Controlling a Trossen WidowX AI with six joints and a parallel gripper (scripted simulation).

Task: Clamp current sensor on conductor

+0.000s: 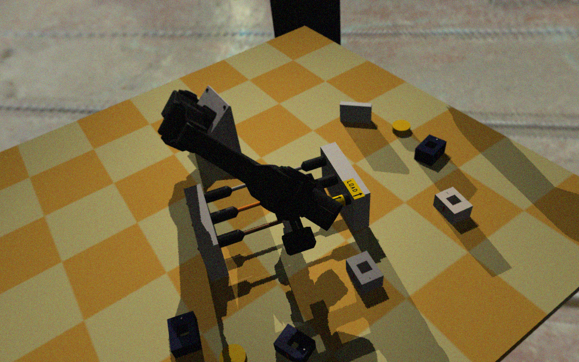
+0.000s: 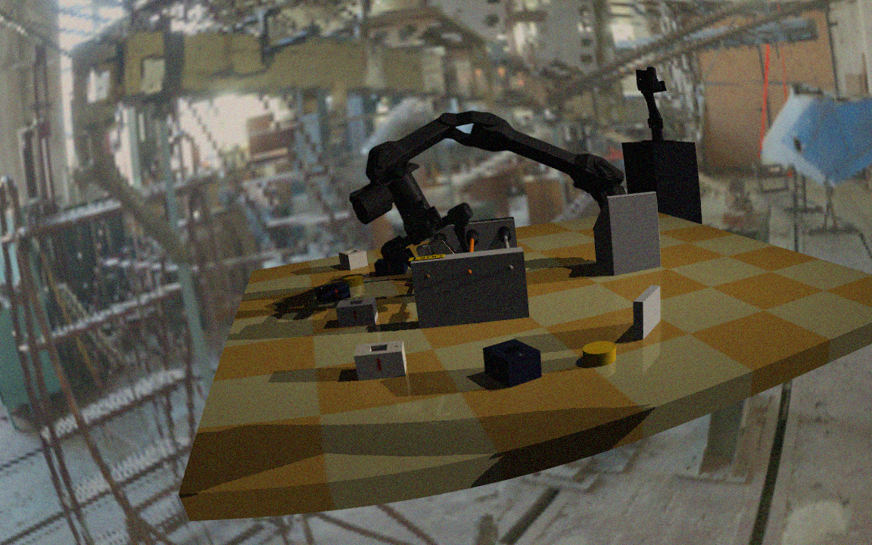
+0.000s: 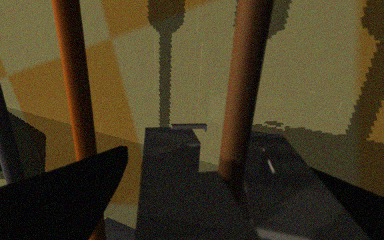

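The LOAD conductor (image 1: 262, 226) (image 3: 245, 83) is a copper-coloured rod between two grey terminal blocks, at the end by the yellow LOAD marker (image 1: 355, 189) (image 2: 429, 257). A yellow arrow tag (image 1: 339, 198) is on it. The dark current sensor (image 3: 172, 200) is off the table at this rod, which runs into the gap between its two halves. I cannot tell whether it is latched, and its arrow is not visible. My gripper (image 3: 203, 158) (image 2: 425, 237) is open, with its fingers around the sensor. The left finger stands clear of it; the right fingertip is hidden behind it.
An orange conductor (image 1: 249, 206) (image 3: 73, 83) and a silver one run alongside. Dark blue blocks (image 1: 430, 151) (image 2: 512, 365), pale blocks (image 1: 458, 215) (image 2: 391, 365), yellow discs (image 1: 401, 125) (image 2: 599, 352) and a small upright plate (image 1: 355, 113) stand around. A tall grey box (image 2: 634, 233) stands near the arm.
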